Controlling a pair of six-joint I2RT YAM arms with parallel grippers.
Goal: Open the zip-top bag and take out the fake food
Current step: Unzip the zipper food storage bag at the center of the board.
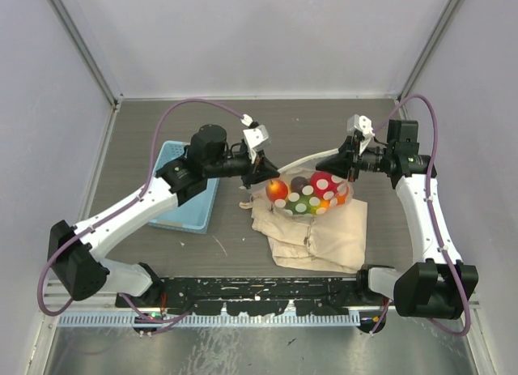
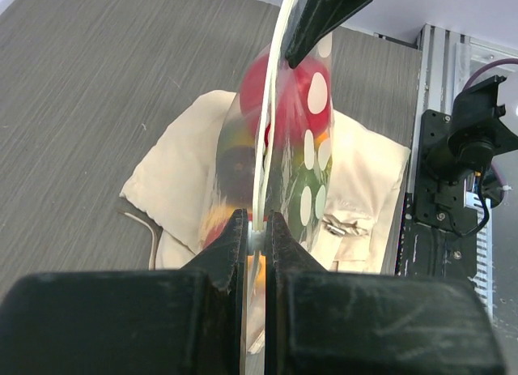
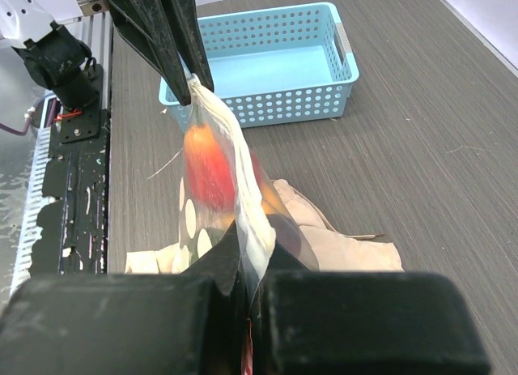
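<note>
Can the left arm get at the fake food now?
Probably not. The left gripper is shut on one end of the mouth of the bag, the right gripper on the other, and the zip strip between them looks closed, so the food is sealed inside.

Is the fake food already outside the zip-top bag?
No, the fake food shows through the spotted zip-top bag, which the left tool and the right tool hold up.

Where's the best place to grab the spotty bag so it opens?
On the bag, pinch the flat strip along its mouth, one end from each side. It stands thin and straight on top, while the fruit bulges below. The left gripper and right gripper hold it just so.
</note>
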